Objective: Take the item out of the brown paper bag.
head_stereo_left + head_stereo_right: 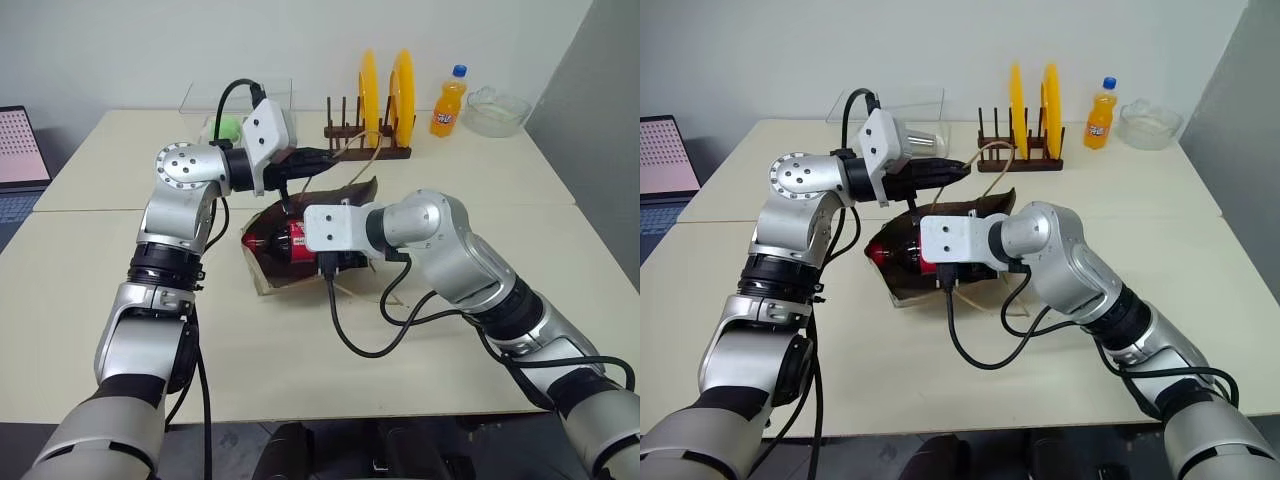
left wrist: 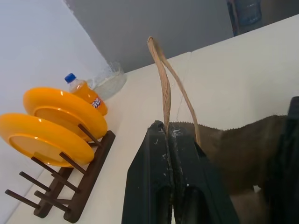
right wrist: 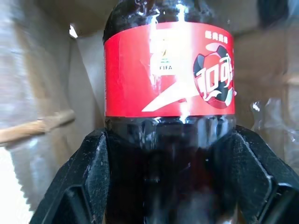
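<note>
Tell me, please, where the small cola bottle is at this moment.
The cola bottle lies at the mouth of the brown paper bag in the middle of the table, gripped between the fingers of the right hand, in front of the plate rack.

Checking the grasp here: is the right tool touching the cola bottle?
Touching. The right wrist view shows the right tool with both black fingers pressed against the cola bottle.

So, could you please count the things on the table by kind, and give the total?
Bottles: 2, cola bottle and orange soda bottle
Yellow plates: 2
Plate rack: 1
Brown paper bag: 1
Clear bowl: 1
Clear container with a green thing: 1
Total: 8
</note>
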Tool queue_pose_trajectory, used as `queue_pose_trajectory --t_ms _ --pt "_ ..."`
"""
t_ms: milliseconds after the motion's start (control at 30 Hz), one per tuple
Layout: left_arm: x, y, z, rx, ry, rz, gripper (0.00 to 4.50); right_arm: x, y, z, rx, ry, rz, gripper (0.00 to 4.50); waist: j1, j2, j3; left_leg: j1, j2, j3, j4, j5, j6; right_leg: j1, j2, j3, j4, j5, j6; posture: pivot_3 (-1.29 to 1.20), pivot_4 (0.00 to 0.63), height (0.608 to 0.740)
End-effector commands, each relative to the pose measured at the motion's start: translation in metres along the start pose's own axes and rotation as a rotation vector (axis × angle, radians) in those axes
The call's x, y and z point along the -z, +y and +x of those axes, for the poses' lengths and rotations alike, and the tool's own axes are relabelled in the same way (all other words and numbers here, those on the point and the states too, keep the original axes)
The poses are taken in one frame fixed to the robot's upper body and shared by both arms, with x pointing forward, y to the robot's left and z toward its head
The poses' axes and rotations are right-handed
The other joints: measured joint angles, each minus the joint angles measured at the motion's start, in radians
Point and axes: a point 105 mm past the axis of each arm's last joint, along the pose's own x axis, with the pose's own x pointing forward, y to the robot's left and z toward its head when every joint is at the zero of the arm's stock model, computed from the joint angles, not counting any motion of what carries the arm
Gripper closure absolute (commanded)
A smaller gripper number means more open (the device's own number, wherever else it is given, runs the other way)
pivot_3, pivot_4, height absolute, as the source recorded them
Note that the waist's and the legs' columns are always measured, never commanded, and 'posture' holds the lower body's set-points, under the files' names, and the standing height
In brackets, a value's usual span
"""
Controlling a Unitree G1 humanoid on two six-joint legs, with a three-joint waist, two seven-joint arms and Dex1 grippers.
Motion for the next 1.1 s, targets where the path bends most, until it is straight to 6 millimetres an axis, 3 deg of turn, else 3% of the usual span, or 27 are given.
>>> queue_pose_trajectory --t_ms 33,333,467,733,900,1100 --pt "-0.015 0.007 0.003 -0.016 -0.038 0.062 4.5 -0.018 -0.018 -0.02 0.06 -0.059 -0.059 1.47 0.0 0.0 0.0 0.0 0.0 0.0 0.0 0.0 0.0 0.0 0.0 0.0 0.0 0.0 0.0 0.0 0.15 0.74" --pt "-0.014 0.009 0.005 -0.012 -0.044 0.079 4.5 0.0 -0.032 -0.045 0.083 0.051 -0.255 1.47 0.001 0.0 0.0 0.0 0.0 0.0 0.0 0.0 0.0 0.0 0.0 0.0 0.0 0.0 0.0 0.0 0.15 0.74" --pt "-0.016 0.009 0.007 -0.01 -0.055 0.081 4.5 0.018 -0.042 -0.049 0.136 0.161 -0.397 1.47 0.0 0.0 0.0 0.0 0.0 0.001 0.0 0.0 0.0 0.0 0.0 0.0 0.0 0.0 0.0 0.0 0.15 0.74" --pt "-0.017 0.009 0.007 -0.01 -0.063 0.085 4.5 0.028 -0.055 -0.057 0.17 0.221 -0.481 1.47 0.001 0.0 0.0 0.0 0.0 0.001 0.0 0.0 0.0 0.0 0.0 0.0 0.0 0.0 0.0 0.0 0.15 0.74" --pt "-0.017 0.009 0.007 -0.013 -0.067 0.086 4.5 0.018 -0.051 -0.061 0.158 0.131 -0.365 1.47 0.001 0.0 0.0 -0.001 0.0 0.001 0.0 0.0 0.0 0.0 0.0 0.0 0.0 0.0 0.0 0.0 0.15 0.74" --pt "-0.014 0.008 0.005 -0.015 -0.061 0.088 4.5 0.026 -0.054 -0.089 0.169 0.095 -0.187 1.47 0.002 0.0 0.0 -0.001 -0.001 0.001 0.0 0.0 0.0 0.0 -0.001 0.001 0.0 0.0 0.0 0.0 0.15 0.74"
